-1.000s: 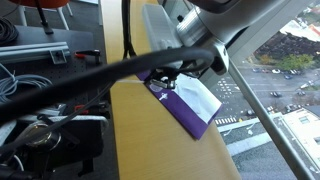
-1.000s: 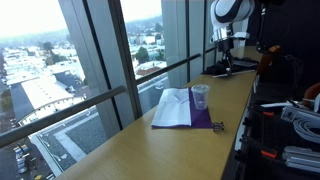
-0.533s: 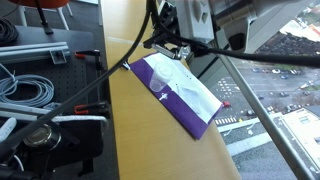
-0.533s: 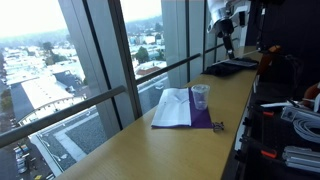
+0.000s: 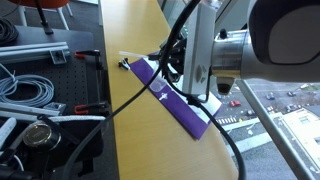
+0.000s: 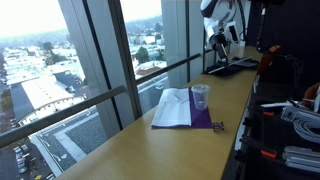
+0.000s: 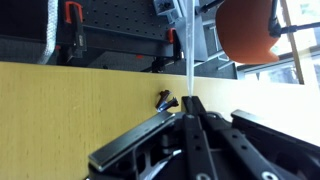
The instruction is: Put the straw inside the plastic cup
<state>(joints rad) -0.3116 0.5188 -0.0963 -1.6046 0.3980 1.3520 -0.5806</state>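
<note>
- Gripper (image 7: 190, 107) fingers pressed together on the straw (image 7: 190, 50); the straw stands out straight toward 12 o'clock in the wrist view
- Plastic cup (image 6: 200, 96) stands on the purple strip (image 6: 196, 124), at 7 o'clock of the arm in an exterior view, well apart
- Risk: the thin straw could slip or flex in the pinch and miss the mouth; a tip knock could topple the cup
- Room: table (image 6: 150, 150) edge and window at the cup's 9 o'clock, cable rack (image 6: 288, 112) at 3 o'clock; air above is open

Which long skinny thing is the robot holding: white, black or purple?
The white one, the straw, poking out from between the shut fingers. The black cable only trails past, and the purple strip lies flat on the table.
</note>
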